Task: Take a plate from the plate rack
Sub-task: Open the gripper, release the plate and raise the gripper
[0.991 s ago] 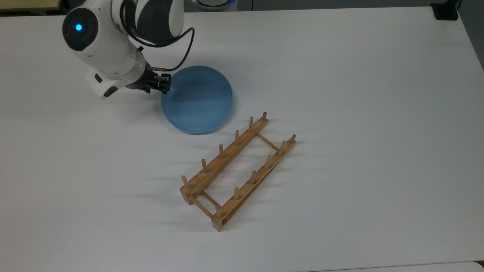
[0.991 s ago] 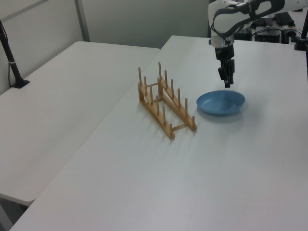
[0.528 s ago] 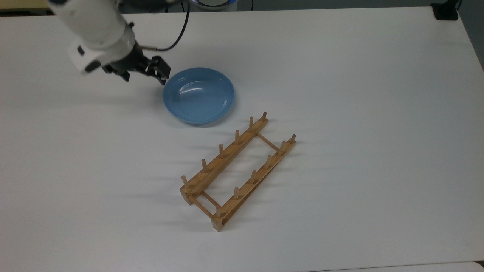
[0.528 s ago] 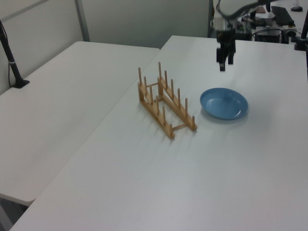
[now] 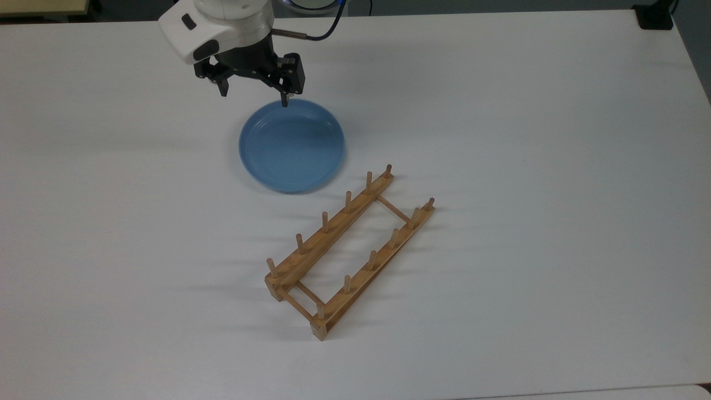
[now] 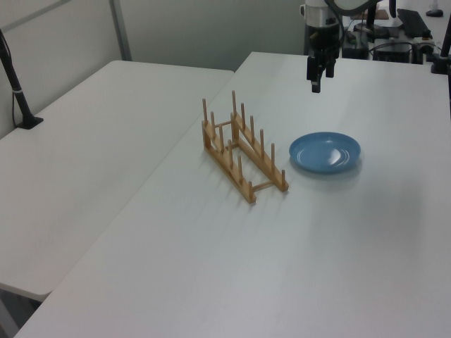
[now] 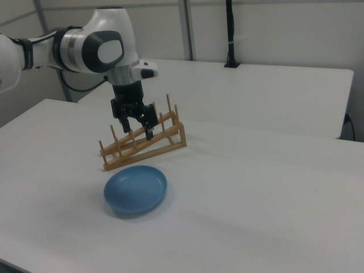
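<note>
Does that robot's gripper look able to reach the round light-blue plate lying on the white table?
Probably yes. The gripper hangs open above the round light-blue plate, near its rim, with nothing between them. The light-brown wooden plate rack stands apart, off to one side.

- Round light-blue plate [image 5: 291,145]: I see it flat on the white table [image 5: 527,139], open from above.
- Light-brown wooden peg rack [image 5: 349,251]: just beside the plate; upright pegs block low passes.
- Gripper [image 5: 254,89]: spread, above the plate's far edge.
</note>
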{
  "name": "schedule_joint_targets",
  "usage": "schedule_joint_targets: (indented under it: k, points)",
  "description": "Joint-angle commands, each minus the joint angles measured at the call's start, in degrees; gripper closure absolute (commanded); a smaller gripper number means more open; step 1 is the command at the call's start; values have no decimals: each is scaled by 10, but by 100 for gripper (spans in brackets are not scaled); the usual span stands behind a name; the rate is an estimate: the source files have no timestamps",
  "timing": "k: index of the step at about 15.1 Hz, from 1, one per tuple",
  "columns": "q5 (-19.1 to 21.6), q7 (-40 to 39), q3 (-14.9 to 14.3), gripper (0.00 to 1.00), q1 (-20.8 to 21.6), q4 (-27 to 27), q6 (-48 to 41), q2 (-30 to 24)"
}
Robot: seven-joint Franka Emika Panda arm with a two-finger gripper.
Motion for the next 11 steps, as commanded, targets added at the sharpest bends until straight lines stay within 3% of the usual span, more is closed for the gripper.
schedule_joint_targets:
  k: [1,3,11]
  points:
    - [6,4,1,0,7,-8,5,-33]
    - [30,3,0,0,4,-5,6,-31]
    - [29,11,-1,0,1,2,-1,-33]
